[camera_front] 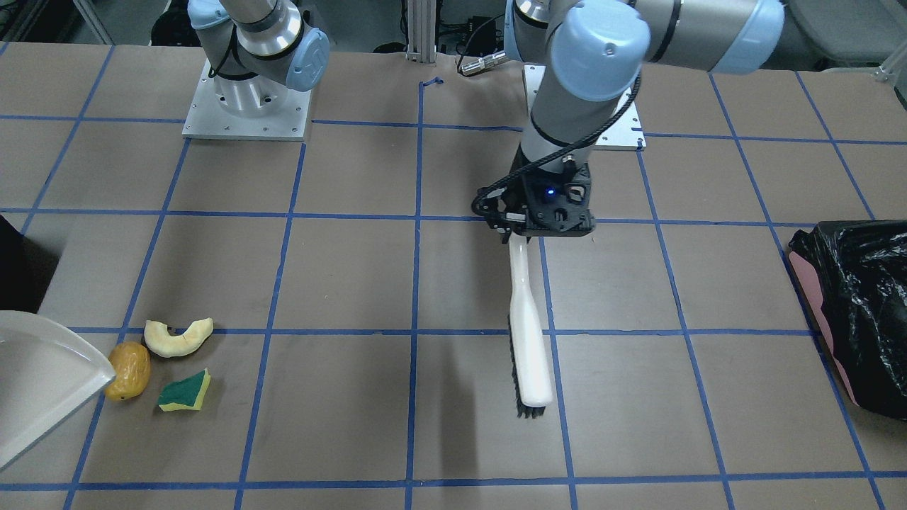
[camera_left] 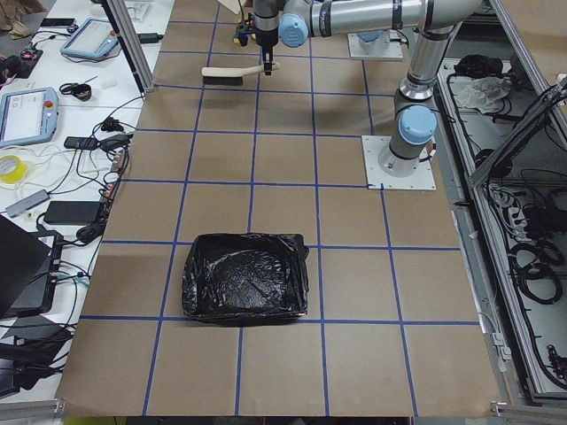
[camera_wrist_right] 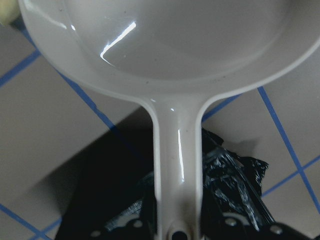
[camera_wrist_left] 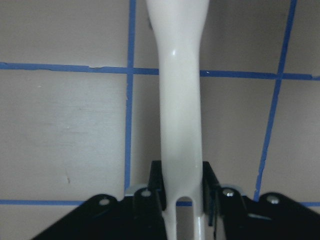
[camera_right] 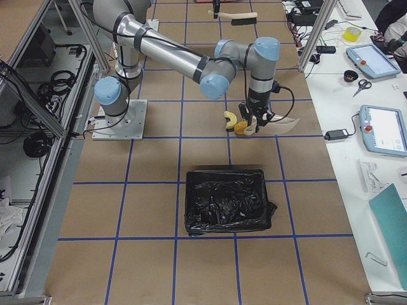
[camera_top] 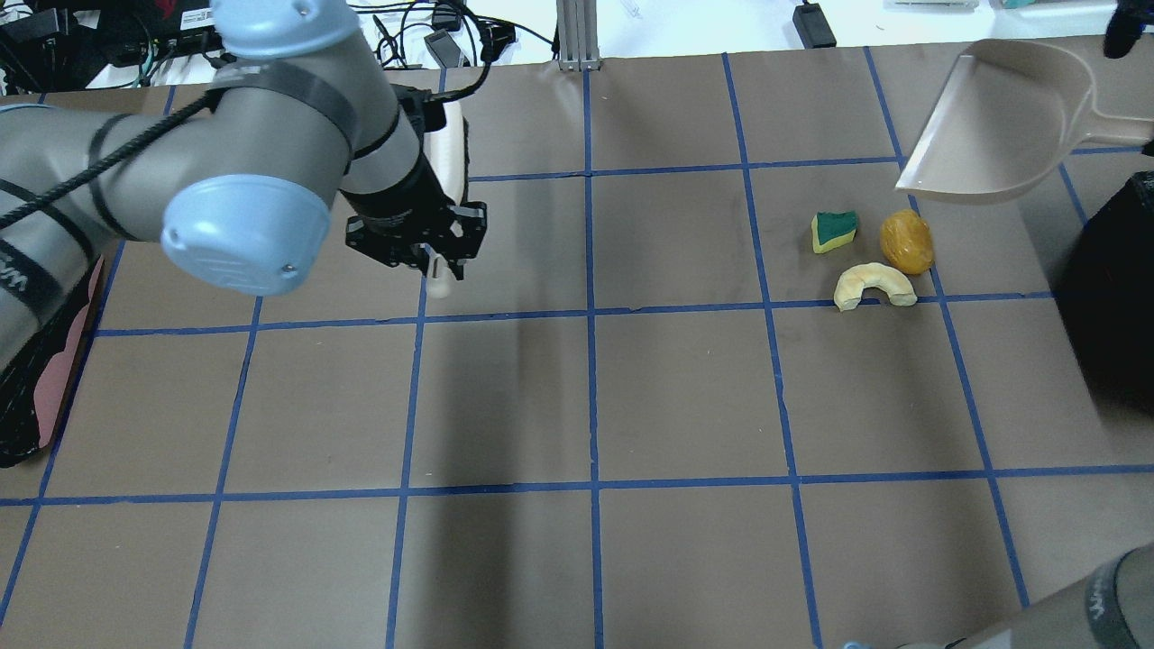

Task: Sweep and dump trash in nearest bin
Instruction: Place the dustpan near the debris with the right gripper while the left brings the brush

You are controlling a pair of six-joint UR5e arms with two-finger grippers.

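Note:
The trash lies in a tight group: a yellow-brown lump (camera_front: 129, 370), a pale crescent slice (camera_front: 178, 337) and a green-and-yellow sponge piece (camera_front: 185, 390). The overhead view shows the same lump (camera_top: 906, 241), slice (camera_top: 873, 284) and sponge (camera_top: 834, 231). My left gripper (camera_front: 542, 216) (camera_wrist_left: 182, 192) is shut on the handle of a white brush (camera_front: 528, 333), bristles pointing away from the robot, about two grid squares from the trash. My right gripper (camera_wrist_right: 177, 227) is shut on the handle of a pale dustpan (camera_top: 992, 126) (camera_front: 42, 375). The pan's lip is held in the air, well above the table near the lump.
A black-bagged bin (camera_right: 226, 200) stands on the table on my right side, close to the trash and under the dustpan handle (camera_wrist_right: 177, 165). Another black-bagged bin (camera_front: 861, 312) (camera_left: 246, 274) sits at the table's left end. Blue tape lines grid the brown tabletop.

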